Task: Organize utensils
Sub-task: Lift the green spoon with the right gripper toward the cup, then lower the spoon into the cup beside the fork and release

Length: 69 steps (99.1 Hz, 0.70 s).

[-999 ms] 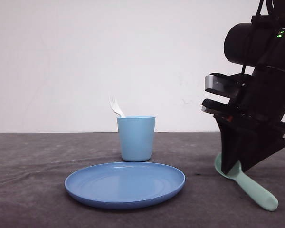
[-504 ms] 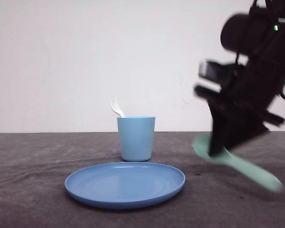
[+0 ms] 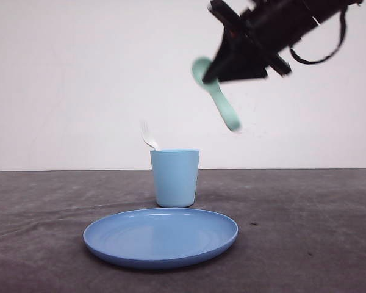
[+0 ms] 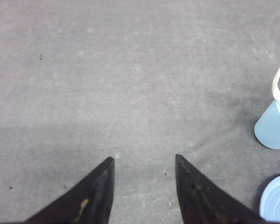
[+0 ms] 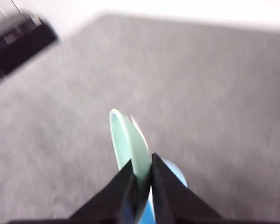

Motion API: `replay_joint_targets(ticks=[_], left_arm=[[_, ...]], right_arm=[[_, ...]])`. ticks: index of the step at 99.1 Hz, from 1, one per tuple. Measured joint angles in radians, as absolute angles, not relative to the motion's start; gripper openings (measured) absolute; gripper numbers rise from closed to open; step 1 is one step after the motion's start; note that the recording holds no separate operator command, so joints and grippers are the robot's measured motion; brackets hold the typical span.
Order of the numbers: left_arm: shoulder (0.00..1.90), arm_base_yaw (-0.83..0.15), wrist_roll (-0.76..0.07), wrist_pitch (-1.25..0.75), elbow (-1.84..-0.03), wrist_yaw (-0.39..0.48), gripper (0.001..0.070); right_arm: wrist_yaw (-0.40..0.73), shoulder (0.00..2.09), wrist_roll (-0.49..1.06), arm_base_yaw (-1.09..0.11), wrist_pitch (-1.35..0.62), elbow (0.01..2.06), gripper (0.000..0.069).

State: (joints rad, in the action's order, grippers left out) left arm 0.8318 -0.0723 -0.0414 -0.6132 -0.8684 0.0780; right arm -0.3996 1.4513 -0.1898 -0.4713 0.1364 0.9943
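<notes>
My right gripper (image 3: 215, 73) is high in the air, above and to the right of the light blue cup (image 3: 175, 177), and is shut on the mint-green spoon (image 3: 218, 97). The spoon's handle hangs down and to the right, its bowl sticks out past the fingertips. In the right wrist view the spoon (image 5: 130, 144) is pinched between the two black fingers of that gripper (image 5: 142, 164). The white fork (image 3: 149, 137) stands in the cup, tines up; the fork (image 4: 276, 84) and cup (image 4: 273, 126) also appear in the left wrist view. My left gripper (image 4: 143, 159) is open over bare table.
A round blue plate (image 3: 160, 235) lies in front of the cup on the dark grey table; its edge (image 4: 276, 200) sits near my left gripper. A white wall closes the back. Bare table stretches left and right of the plate.
My right gripper has lifted the spoon off the table at the right and swung it up and leftward, to well above the cup's height. Cup, fork and plate have not moved.
</notes>
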Motion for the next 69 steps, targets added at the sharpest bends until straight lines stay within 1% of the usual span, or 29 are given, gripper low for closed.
replay_joint_targets(ticks=[27, 53, 69], left_arm=[[0.832, -0.072, -0.041, -0.614, -0.868, 0.078, 0.0239], [0.832, -0.072, -0.041, -0.613, -0.868, 0.078, 0.0239], [0.832, -0.072, -0.041, -0.613, -0.868, 0.078, 0.0239]], right_arm=[[-0.311, 1.474, -0.131, -0.518, 0.402, 0.994, 0.0031], [-0.309, 1.612, -0.047, -0.541, 0.589, 0.994, 0.0031], [-0.309, 1.713, -0.025, -0.542, 0.702, 0.994, 0.0031]])
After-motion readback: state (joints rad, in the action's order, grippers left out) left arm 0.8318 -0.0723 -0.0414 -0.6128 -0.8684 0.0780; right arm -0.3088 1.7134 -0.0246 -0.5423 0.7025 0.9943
